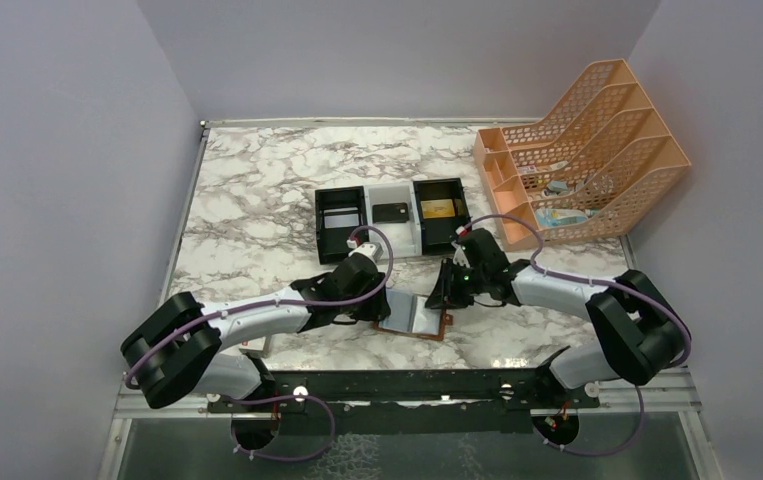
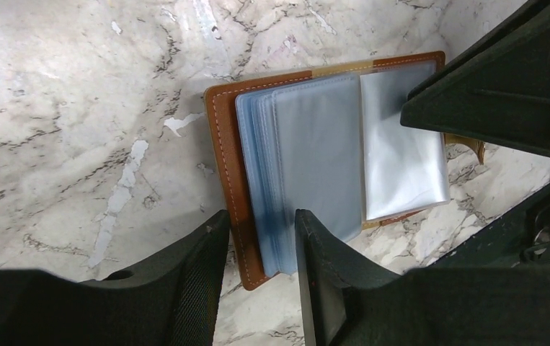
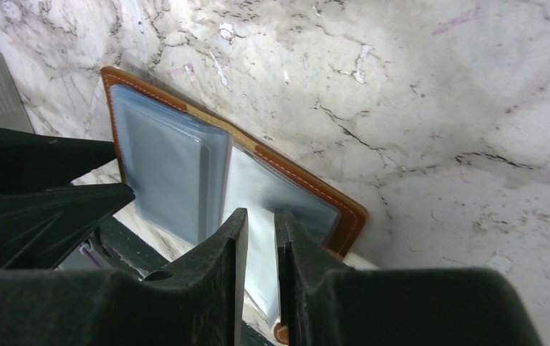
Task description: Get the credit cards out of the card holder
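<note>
No card lay free on the table (image 1: 257,200), but the job looked well under way, with cards already in the trays. The card holder (image 2: 225,158) lay open between both grippers. The left gripper (image 2: 261,249) was parted, its fingers astride the holder's brown edge. The right gripper (image 3: 261,238) was nearly closed over a clear plastic sleeve of the open holder. It had not yet pinched that sleeve.
</note>
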`<move>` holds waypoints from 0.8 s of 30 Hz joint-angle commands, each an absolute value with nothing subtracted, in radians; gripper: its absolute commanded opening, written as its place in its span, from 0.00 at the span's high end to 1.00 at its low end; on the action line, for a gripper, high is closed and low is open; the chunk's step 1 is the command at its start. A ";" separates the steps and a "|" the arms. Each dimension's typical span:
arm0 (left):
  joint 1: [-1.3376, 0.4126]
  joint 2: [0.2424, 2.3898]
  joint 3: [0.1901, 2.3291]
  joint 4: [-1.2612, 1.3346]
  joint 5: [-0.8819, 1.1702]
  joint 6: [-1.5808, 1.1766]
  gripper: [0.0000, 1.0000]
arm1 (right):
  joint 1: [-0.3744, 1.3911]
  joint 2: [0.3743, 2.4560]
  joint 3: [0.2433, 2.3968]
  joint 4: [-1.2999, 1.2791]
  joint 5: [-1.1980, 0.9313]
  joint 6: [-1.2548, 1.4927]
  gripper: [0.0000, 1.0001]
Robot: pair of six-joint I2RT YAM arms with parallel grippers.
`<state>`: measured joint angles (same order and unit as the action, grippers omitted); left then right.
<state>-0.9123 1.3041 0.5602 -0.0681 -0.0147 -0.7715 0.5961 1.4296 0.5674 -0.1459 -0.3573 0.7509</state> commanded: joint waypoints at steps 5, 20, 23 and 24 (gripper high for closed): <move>-0.914 1.304 0.577 -0.029 0.032 -0.781 0.58 | 0.600 1.489 0.569 -0.128 -0.378 0.713 0.78; -0.914 1.221 0.435 0.077 0.041 -0.928 0.75 | 0.764 1.494 0.775 -0.332 -0.138 0.639 0.58; -0.913 1.186 0.414 0.077 0.019 -0.941 0.76 | 0.836 1.534 0.828 -0.386 -0.060 0.638 0.54; -0.913 1.174 0.408 0.076 0.009 -0.944 0.77 | 0.856 1.553 0.849 -0.409 -0.034 0.643 0.54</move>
